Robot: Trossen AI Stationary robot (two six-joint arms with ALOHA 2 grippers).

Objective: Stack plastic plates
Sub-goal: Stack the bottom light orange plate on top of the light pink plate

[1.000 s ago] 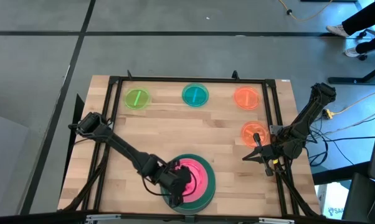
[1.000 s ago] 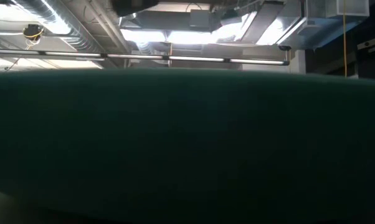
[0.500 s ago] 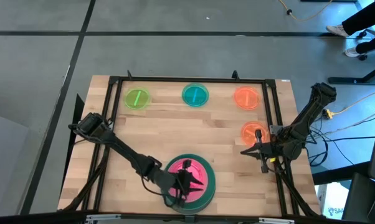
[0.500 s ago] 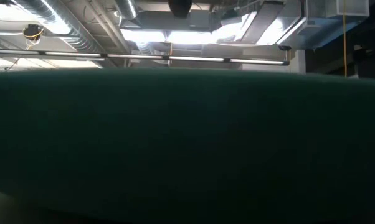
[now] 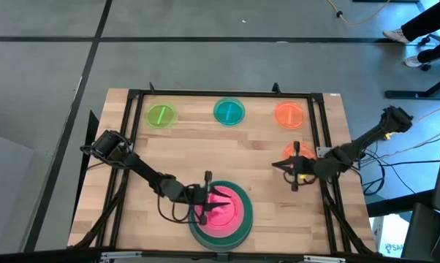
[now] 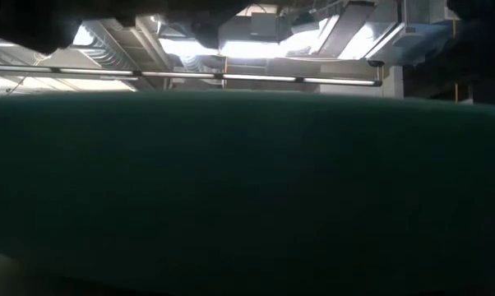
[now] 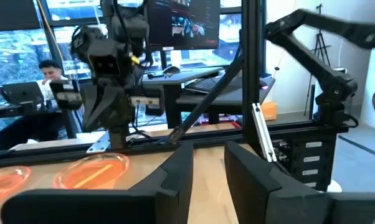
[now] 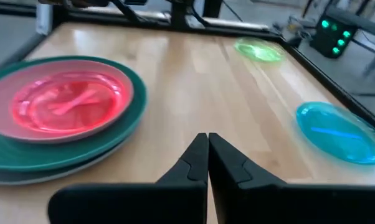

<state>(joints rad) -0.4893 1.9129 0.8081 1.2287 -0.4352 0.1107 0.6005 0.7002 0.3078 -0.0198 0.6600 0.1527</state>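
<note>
High view: on the bench [image 5: 242, 157] a stack [image 5: 221, 213] sits at the near edge, with loose small plates along the far edge. Left pincer [image 5: 207, 199] hovers at the stack.

Left wrist view: its fingers stand slightly apart, empty.

Right wrist view: right pincer [image 8: 207, 158] is closed, empty. The teal plate [image 8: 337, 132] looks light, thin and slippery, so its rim is likely the best hold.

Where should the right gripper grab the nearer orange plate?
The orange plate lies flat on the table directly below the right gripper; it looks thin, so probably pinch its raised rim from above, one finger inside, coming from the right edge, fingers opened first.
</note>
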